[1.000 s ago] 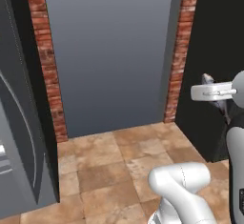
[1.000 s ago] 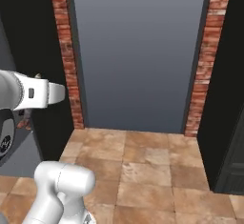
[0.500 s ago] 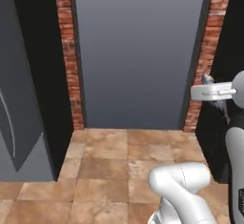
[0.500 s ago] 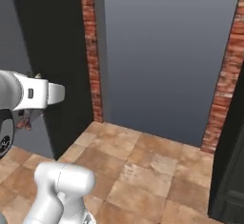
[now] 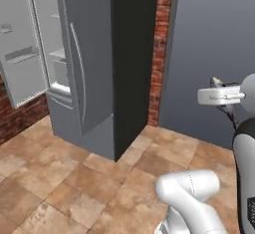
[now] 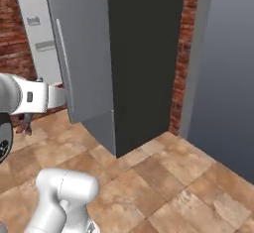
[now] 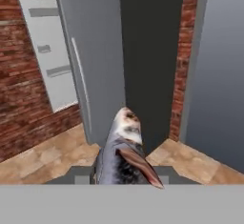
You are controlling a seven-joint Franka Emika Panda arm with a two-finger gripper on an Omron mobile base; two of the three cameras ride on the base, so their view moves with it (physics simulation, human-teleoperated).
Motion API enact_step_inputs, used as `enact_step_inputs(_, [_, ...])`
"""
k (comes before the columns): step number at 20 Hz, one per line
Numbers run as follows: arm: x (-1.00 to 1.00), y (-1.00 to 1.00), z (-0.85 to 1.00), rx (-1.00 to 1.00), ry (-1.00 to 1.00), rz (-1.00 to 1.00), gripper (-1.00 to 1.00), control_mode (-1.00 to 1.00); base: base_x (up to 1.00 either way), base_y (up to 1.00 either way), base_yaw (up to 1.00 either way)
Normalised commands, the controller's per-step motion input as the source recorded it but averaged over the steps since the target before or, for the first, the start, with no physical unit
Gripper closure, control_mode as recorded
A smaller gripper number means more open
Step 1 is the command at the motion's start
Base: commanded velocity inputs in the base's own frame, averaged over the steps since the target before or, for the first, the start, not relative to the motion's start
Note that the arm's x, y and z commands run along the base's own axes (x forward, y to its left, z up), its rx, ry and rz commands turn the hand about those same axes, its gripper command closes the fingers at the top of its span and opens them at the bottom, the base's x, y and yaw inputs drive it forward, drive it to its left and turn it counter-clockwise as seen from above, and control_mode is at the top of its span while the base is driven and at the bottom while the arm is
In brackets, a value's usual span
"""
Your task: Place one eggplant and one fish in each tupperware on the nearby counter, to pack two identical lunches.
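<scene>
my gripper (image 7: 125,178) clamped on grey fish (image 7: 121,154) | fridge (image 7: 97,66) ahead, door (image 7: 50,51) open | tile floor (image 7: 43,158) below

No words, labels, brands, numbers or signs can be read anywhere; a small dark patch low on the robot arm (image 5: 247,205) in the left base view carries pale marks, but they are too small and blurred to make out.

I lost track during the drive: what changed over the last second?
The base turned, so both base views swung from the grey wall and brick strips onto the fridge with its open door. Nothing in the room itself moved. The gripper stays shut on the grey fish.
</scene>
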Motion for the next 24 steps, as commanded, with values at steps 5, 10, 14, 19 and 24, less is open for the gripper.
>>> enact_step_inputs(5, [0.0, 0.0, 0.0, 0.0, 0.0, 0.0, 1.0, 1.0, -0.64, 0.0, 0.78])
enact_step_inputs(10, [0.0, 0.0, 0.0, 0.0, 0.0, 0.0, 1.0, 1.0, -0.96, 0.0, 0.67])
enact_step_inputs(14, [0.0, 0.0, 0.0, 0.0, 0.0, 0.0, 1.0, 1.0, -1.0, 0.0, 0.61])
enact_step_inputs(19, [0.0, 0.0, 0.0, 0.0, 0.0, 0.0, 1.0, 1.0, -0.99, 0.07, 0.53])
enact_step_inputs(24, [0.0, 0.0, 0.0, 0.0, 0.0, 0.0, 1.0, 1.0, -0.58, 0.57, 0.39])
